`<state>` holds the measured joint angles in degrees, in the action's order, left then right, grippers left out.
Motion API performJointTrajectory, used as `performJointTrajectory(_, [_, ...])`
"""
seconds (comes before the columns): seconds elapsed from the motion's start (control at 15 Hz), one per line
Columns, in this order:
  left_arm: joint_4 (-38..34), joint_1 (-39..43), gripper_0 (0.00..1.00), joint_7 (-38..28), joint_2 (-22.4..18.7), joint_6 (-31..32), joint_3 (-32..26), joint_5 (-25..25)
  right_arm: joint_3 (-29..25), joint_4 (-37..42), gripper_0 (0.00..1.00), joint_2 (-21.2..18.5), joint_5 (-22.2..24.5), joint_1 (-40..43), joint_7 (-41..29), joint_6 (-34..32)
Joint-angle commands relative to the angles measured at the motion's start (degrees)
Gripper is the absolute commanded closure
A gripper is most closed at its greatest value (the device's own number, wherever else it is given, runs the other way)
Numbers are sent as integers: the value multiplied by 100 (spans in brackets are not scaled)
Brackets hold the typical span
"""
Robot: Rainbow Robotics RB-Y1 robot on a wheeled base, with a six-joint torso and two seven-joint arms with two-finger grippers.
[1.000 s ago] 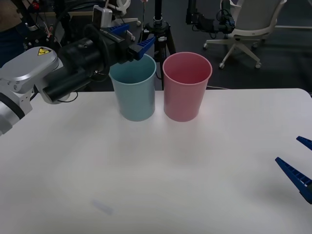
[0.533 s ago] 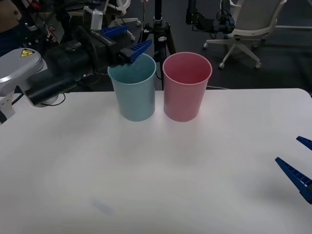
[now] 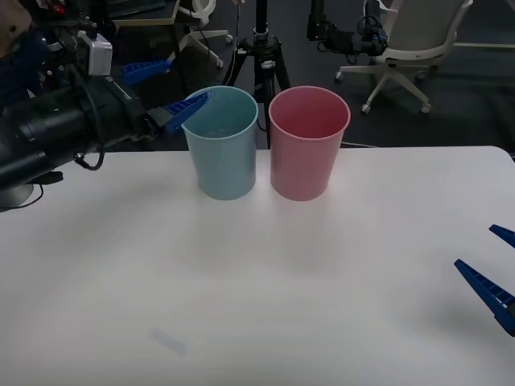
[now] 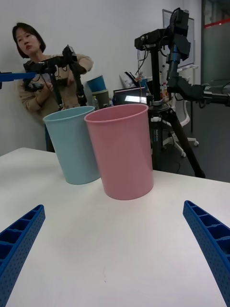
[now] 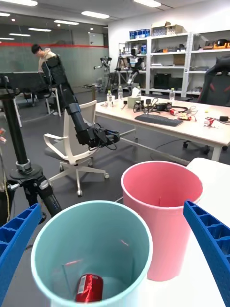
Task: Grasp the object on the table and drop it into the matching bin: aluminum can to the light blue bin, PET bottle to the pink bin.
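The red can [image 5: 89,288] lies on its side at the bottom of the light blue bin [image 3: 223,143], which stands at the table's [image 3: 257,273] far edge, just beside the pink bin [image 3: 308,142]. The left gripper [image 3: 166,92] hangs by the blue bin's rim, fingers spread and empty. The right gripper [image 3: 492,277] waits, fingers apart, at the table's right edge.

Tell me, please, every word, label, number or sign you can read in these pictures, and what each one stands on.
No text can be read.
The red can lying in the light blue bin: its printing is too blurred to read.
The light blue bin, the pink bin and the table: plain, no lettering.
Boxes on the far shelves: labels too small to read.
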<state>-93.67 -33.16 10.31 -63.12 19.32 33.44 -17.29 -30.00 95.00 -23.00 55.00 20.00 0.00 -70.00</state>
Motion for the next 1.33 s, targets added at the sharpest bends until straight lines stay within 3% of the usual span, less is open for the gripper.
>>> performJointTrajectory(0.07, [-125, 705, 0, -3, 37, 380, -716, -346, 0, 0, 0, 0, 0, 0, 0, 0])
performJointTrajectory(0.47, [-670, 2569, 0, -90, 265, 714, -2263, -961, 0, 0, 0, 0, 0, 0, 0, 0])
performJointTrajectory(0.73, [-661, 3527, 0, -222, 1197, 1470, -3396, -2156, 0, 0, 0, 0, 0, 0, 0, 0])
performJointTrajectory(1.07, [-670, 4195, 0, -442, 1917, 2234, -4126, -3000, 0, 0, 0, 0, 0, 0, 0, 0])
performJointTrajectory(1.33, [-749, 4652, 0, -662, 2761, 3034, -4724, -3782, 0, 0, 0, 0, 0, 0, 0, 0])
